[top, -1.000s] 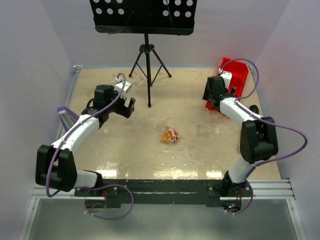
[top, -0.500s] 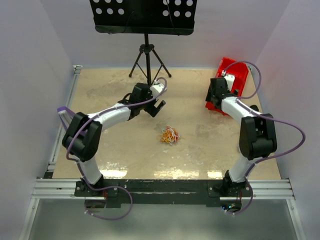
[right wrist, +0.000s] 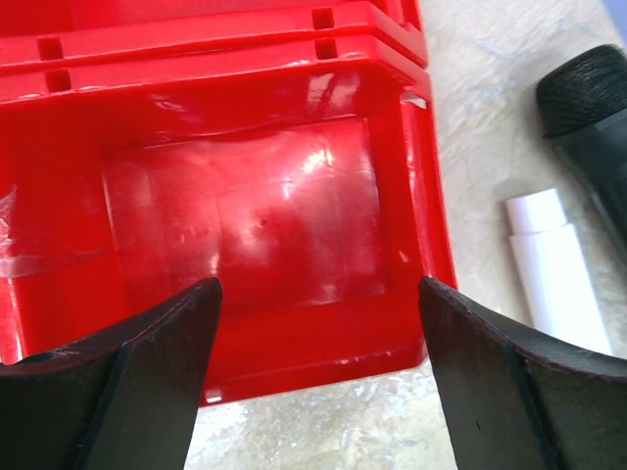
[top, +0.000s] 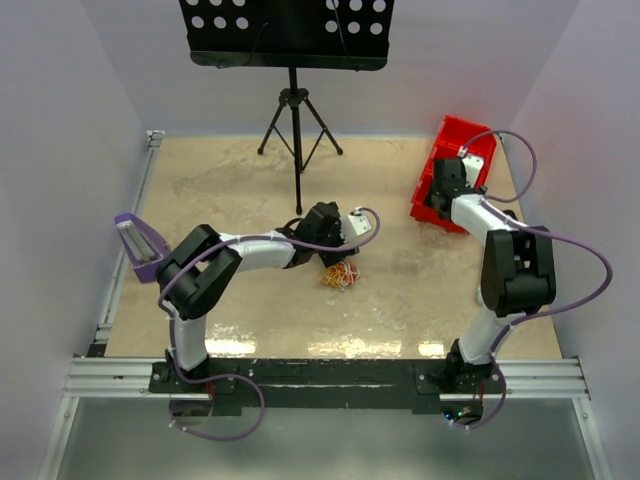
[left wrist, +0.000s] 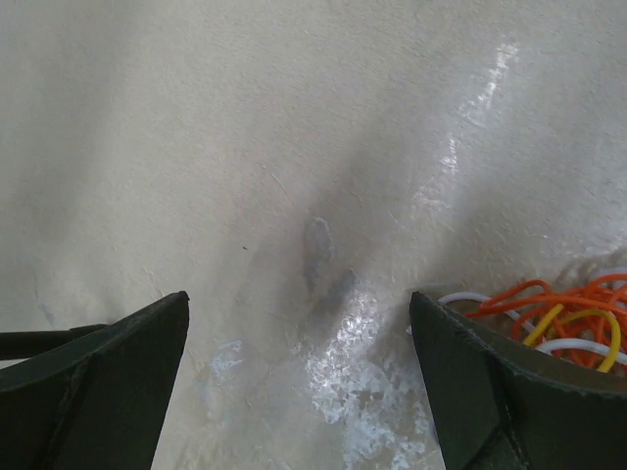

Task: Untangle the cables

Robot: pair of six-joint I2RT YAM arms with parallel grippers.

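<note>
The cables are a small clump of orange, yellow and white wires lying mid-table. In the left wrist view the clump shows at the right edge, partly behind my right finger. My left gripper hangs low just beside and behind the clump, jaws wide open and empty, with bare table between them. My right gripper is far off at the right, open and empty, over the near rim of the red bin. The right wrist view looks into that bin.
A black music stand on a tripod stands at the back centre. A purple-grey object sits at the table's left edge. A white cylinder and a black knob lie beside the bin.
My left arm has swung from the back left across to the centre and come down beside the cable clump. My right gripper has shifted slightly right and lower at the red bin.
</note>
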